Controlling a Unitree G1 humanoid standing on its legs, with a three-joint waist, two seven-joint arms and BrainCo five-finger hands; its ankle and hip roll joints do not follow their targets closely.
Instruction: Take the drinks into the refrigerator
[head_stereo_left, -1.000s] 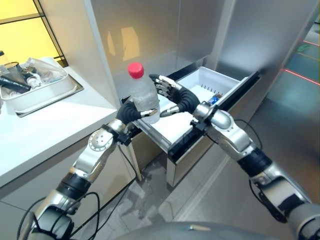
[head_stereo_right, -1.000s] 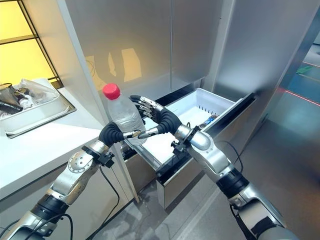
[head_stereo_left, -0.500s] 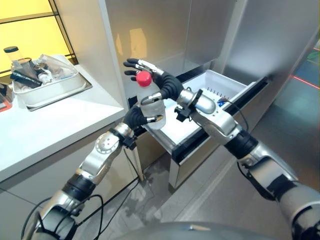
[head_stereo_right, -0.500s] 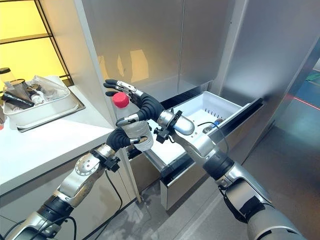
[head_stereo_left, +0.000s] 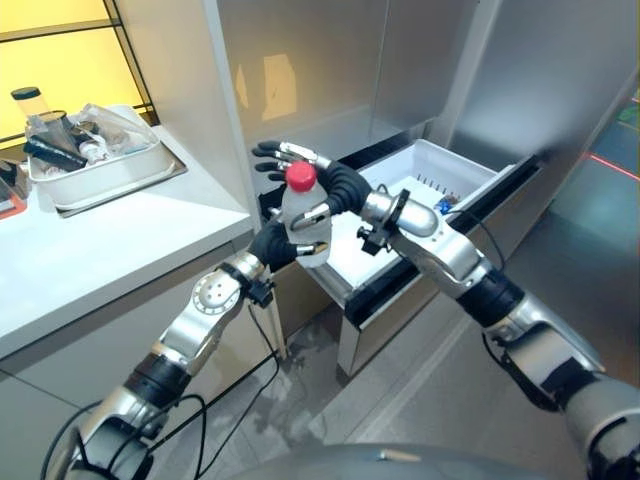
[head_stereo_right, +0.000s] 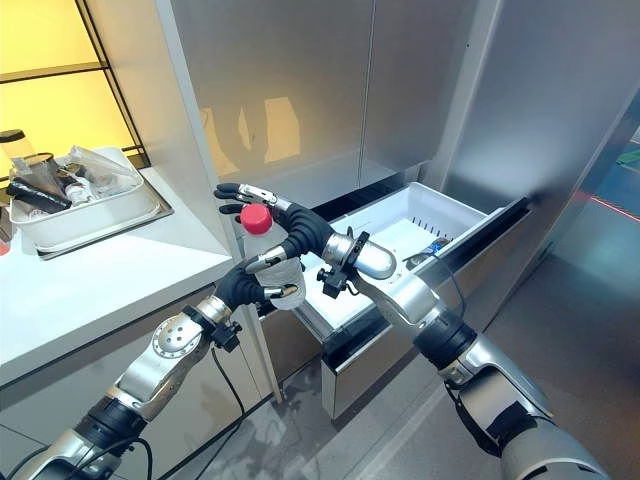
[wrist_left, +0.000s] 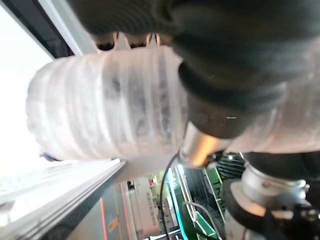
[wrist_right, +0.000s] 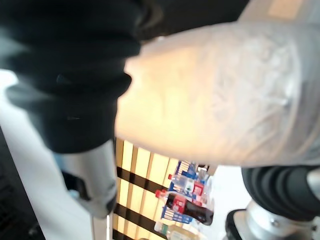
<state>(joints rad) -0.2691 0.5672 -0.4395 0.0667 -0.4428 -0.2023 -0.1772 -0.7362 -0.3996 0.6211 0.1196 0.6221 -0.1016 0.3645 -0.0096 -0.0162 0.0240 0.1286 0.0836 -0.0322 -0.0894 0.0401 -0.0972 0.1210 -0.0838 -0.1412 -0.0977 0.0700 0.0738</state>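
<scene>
The bottle (head_stereo_left: 303, 215), clear with a red cap (head_stereo_left: 300, 177), is held upright in the air just in front of the open drawer (head_stereo_left: 420, 200), near that drawer's left front corner and beside the edge of the white counter (head_stereo_left: 120, 250). Its long axis stands nearly vertical, cap uppermost. Its lower half is wrapped by the curled fingers of the left hand (head_stereo_left: 275, 240), which comes up from below and to the left. The right hand (head_stereo_left: 320, 185) is laid against the upper part of the bottle from the drawer side: its thumb rests on the bottle's body below the cap, while its fingers are spread out straight behind and beyond the cap, not closed round anything. In the left wrist view the ribbed bottle wall is seen pressed close against the hand.

The bottle is judged to be mid-handover, with both hands touching it. The drawer lies to the right of the bottle and lower, its white inside already holding a small item (head_stereo_left: 443, 203) near the far side. The right arm reaches across the drawer and so is the nearer for lowering the bottle in. A white plastic tub of oddments stands on the counter, well apart from the drawer.
</scene>
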